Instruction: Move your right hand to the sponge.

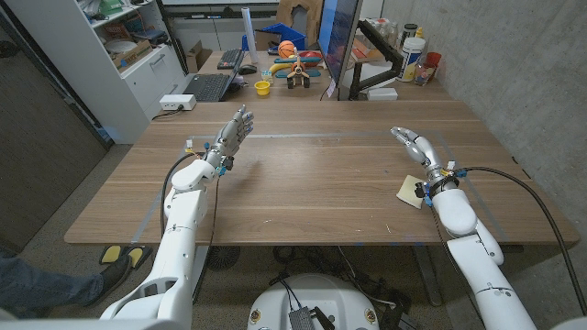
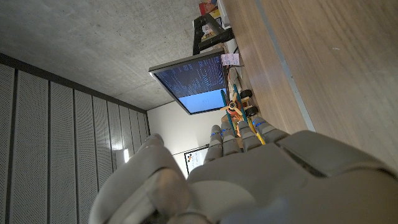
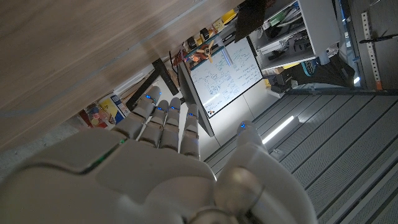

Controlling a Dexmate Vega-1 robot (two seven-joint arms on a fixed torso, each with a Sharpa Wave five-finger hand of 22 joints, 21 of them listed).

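Left hand (image 1: pixel 235 134) first: we've got it raised over the left side of the wooden table (image 1: pixel 312 183), fingers stretched out and a bit apart, holding nothing. From the left wrist view that same hand (image 2: pixel 249 180) points its fingers toward a monitor (image 2: pixel 189 81) showing lines of text on a dark screen, with some colorful toys just past the fingertips.

Moving right across the head view, behind the table we can spot a laptop (image 1: pixel 209 86), a small yellow cup (image 1: pixel 262 88), a basketball (image 1: pixel 287 49) and a monitor on an arm mount (image 1: pixel 341 41).

Our right hand (image 1: pixel 413 145) is over the right side of the table, also spread out and empty, fingers reaching away from the robot. The right wrist view shows its fingers (image 3: pixel 163 121) extended with the thumb off to the side, nothing in it.

The sponge (image 1: pixel 410 192), a pale yellow square, lies flat on the table just beside the right wrist, nearer the robot than the fingertips. We can't tell if the wrist touches it.
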